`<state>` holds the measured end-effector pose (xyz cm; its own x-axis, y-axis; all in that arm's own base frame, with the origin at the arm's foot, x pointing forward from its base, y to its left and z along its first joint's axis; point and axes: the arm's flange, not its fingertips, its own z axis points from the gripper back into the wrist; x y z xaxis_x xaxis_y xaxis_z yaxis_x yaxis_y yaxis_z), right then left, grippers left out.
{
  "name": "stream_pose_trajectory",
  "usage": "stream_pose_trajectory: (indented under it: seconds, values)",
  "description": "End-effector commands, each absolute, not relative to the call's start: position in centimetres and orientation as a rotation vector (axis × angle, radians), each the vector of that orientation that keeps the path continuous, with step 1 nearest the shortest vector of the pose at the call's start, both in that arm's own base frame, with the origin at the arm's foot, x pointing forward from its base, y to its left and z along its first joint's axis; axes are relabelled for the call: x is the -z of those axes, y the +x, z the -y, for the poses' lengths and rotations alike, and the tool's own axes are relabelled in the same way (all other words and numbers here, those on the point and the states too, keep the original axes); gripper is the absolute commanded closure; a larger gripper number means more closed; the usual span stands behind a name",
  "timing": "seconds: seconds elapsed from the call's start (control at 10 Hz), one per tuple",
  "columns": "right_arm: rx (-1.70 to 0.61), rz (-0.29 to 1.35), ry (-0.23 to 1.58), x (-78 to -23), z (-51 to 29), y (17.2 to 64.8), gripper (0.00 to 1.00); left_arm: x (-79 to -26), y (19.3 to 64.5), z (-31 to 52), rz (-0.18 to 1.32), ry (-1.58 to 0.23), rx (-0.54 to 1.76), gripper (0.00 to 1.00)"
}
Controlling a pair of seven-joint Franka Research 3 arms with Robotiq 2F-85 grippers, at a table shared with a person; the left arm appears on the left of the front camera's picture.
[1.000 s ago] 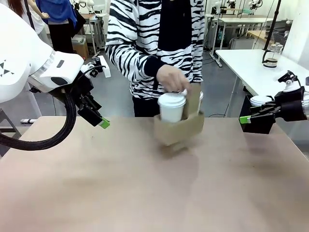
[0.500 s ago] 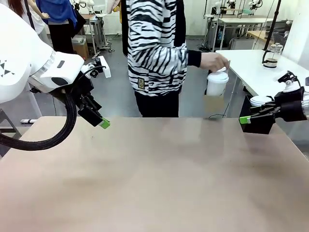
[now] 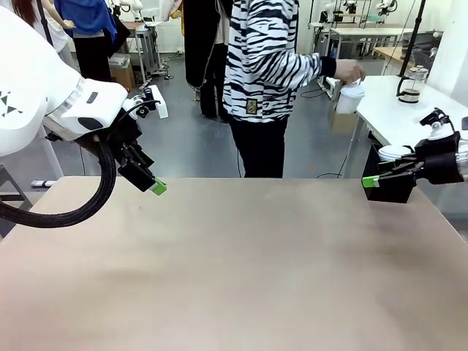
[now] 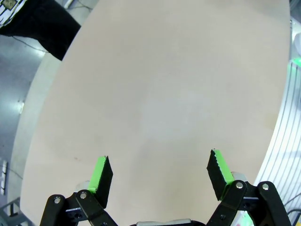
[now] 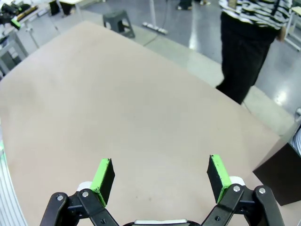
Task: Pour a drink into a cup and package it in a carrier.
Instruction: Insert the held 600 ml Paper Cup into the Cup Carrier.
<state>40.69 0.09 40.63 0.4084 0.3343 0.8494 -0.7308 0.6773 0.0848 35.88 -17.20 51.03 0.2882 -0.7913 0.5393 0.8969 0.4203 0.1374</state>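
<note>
Smooth, flat tan table [image 3: 234,270], plain and matte, rounded along its edge in the left wrist view. Left gripper [image 4: 159,175] up over the table's left side, black metal links with bright green pads [image 4: 99,173], jaws wide apart, nothing between them. Right gripper [image 5: 160,177] out at the table's right edge, same black links and green pads [image 5: 217,172], jaws wide apart too, nothing held. In the front view, left gripper [image 3: 156,186] tipped down toward the table and right gripper [image 3: 371,180] pointing sideways toward the middle. Small black box [image 3: 389,186] with square sides at the table's far right corner, just beside the right gripper. Far from both grippers, off the tan table, a person in a black-and-white striped top [image 3: 267,69] by a white side table [image 3: 398,102]. Person's hand [image 3: 348,72] on top of the white paper cup [image 3: 349,99], round lid on, cup sitting in the brown cardboard carrier [image 3: 338,115] at that white table's near corner. Clear glass jug [image 3: 412,84] with a dark frame farther back on the same white table; drink inside too small to tell.
</note>
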Motion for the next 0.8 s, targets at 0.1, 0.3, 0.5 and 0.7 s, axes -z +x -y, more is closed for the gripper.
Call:
stream_pose_trajectory:
  seconds: [0.1,0.3,0.5,0.7]
  values:
    - [-0.725,0.935,0.493,-40.4,0.21,40.58,0.0,-51.13,35.96,17.19,0.584,-0.202,1.131,0.0]
    - [-0.725,0.935,0.493,-40.4,0.21,40.58,0.0,-51.13,35.96,17.19,0.584,-0.202,1.131,0.0]
    - [-0.725,0.935,0.493,-40.4,0.21,40.58,0.0,-51.13,35.96,17.19,0.584,-0.202,1.131,0.0]
    - [-0.725,0.935,0.493,-40.4,0.21,40.58,0.0,-51.13,35.96,17.19,0.584,-0.202,1.131,0.0]
